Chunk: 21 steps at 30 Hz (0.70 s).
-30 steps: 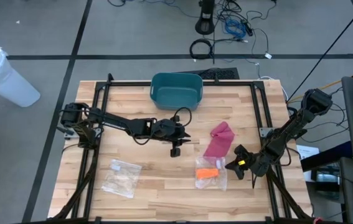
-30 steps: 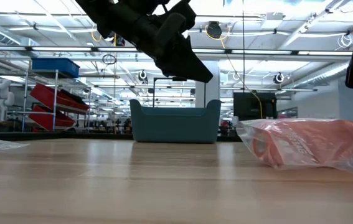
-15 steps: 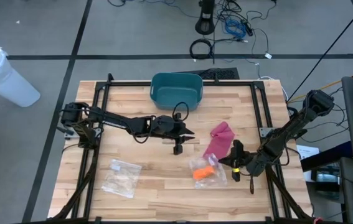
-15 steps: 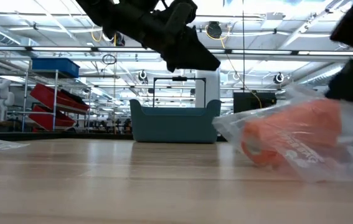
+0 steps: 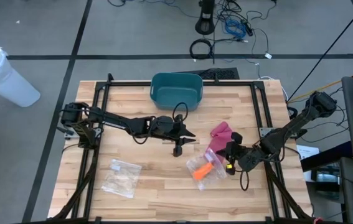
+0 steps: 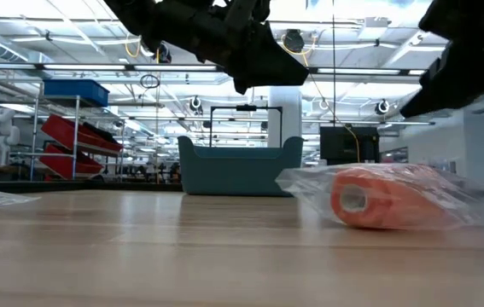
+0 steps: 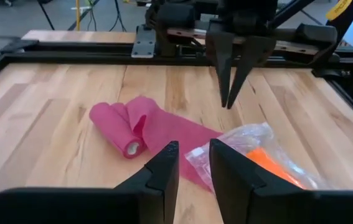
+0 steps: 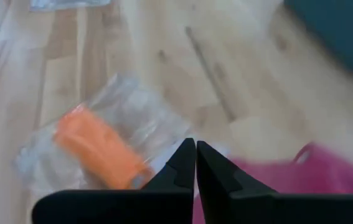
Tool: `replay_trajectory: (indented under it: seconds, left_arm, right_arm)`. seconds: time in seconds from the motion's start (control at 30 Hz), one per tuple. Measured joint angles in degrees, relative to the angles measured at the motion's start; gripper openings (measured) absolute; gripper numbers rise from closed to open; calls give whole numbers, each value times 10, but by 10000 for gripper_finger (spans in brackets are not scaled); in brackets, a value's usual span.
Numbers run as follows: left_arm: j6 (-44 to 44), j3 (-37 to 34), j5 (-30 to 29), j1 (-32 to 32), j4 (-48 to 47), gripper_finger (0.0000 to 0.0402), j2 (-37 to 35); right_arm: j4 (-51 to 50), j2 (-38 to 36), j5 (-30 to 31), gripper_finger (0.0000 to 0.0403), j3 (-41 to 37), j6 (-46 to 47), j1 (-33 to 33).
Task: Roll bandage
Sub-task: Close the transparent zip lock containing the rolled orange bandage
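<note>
A pink bandage (image 5: 221,135) lies partly unrolled on the table's right half. In the left wrist view its rolled end (image 7: 129,144) lies on the wood and its loose tail runs under a clear bag. That clear bag (image 5: 203,169) holds an orange roll (image 6: 370,198) and lies flat just near of the bandage. My right gripper (image 5: 228,151) is shut and hangs above the bag's right edge, clear of it in the low view (image 6: 446,77). My left gripper (image 5: 190,134) is open a little, in the air left of the bandage.
A teal bin (image 5: 176,89) stands at the table's far middle. A second clear bag (image 5: 121,176) lies near the left front. A black metal frame (image 5: 260,106) rims the table. Bare wood lies between the two bags.
My right gripper has gone toward the table's left and far side, up to the bandage. The bag with the orange roll has slid left, tipped up for a moment, and now lies flat again. My left gripper has crept toward the right.
</note>
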Motion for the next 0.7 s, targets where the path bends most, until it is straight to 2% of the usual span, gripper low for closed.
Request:
replay_trajectory:
  seconds: [0.13,0.3,0.53,0.6,0.7]
  left_arm:
    - [-14,0,0,0,-12,93,0]
    - [-14,0,-1,0,-32,93,0]
    - [-2,0,-3,1,-51,93,0]
    - [26,0,-3,1,-56,93,0]
    - [46,0,-4,1,-54,93,0]
  right_arm:
    - [-17,0,-62,12,0,111,0]
    - [-23,0,-127,74,-22,227,0]
    - [14,0,-156,190,-64,266,-7]
    - [59,0,-189,208,-82,268,-17]
    - [140,0,-225,215,-116,286,-27]
